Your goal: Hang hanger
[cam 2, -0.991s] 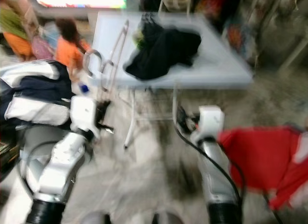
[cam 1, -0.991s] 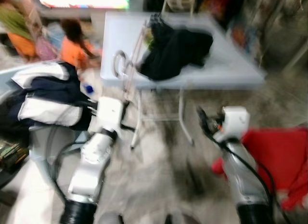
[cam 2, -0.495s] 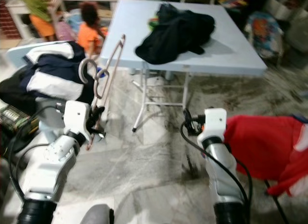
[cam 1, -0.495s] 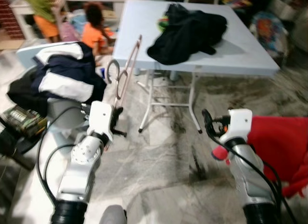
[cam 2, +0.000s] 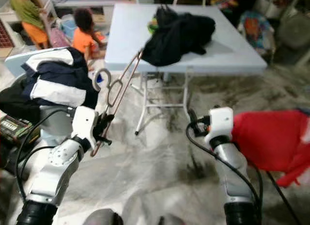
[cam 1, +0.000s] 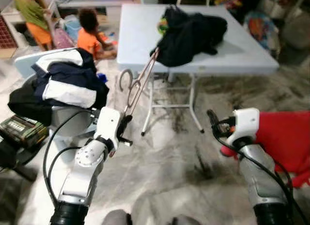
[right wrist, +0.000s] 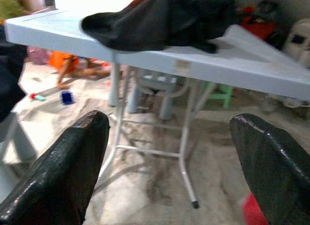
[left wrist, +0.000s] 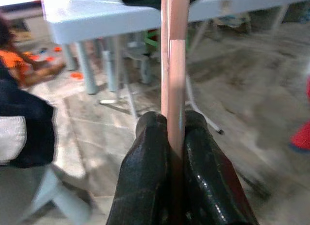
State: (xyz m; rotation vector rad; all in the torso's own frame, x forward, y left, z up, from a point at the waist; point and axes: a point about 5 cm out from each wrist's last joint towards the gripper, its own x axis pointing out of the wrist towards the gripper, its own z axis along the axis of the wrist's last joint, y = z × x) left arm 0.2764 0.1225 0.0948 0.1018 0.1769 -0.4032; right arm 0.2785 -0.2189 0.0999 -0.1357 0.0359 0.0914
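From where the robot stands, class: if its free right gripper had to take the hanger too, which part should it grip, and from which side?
Probably the straight bar of the hanger, above the left gripper, which is shut on its lower end. The bar tilts up toward the table, thin and bare; the right gripper, jaws open, would likely come across from the robot's right.

Pale blue folding table (cam 1: 242, 55) stood ahead of both grippers' fingers on marbled grey floor (cam 1: 169, 172). Black garment (cam 1: 191, 34) lay heaped on it, w/ sth green-yellow (cam 1: 162, 25) peeking beside.

left gripper (left wrist: 169, 133): jaws clamped, slightly lowered | right gripper (right wrist: 169, 138): jaws apparently wide apart
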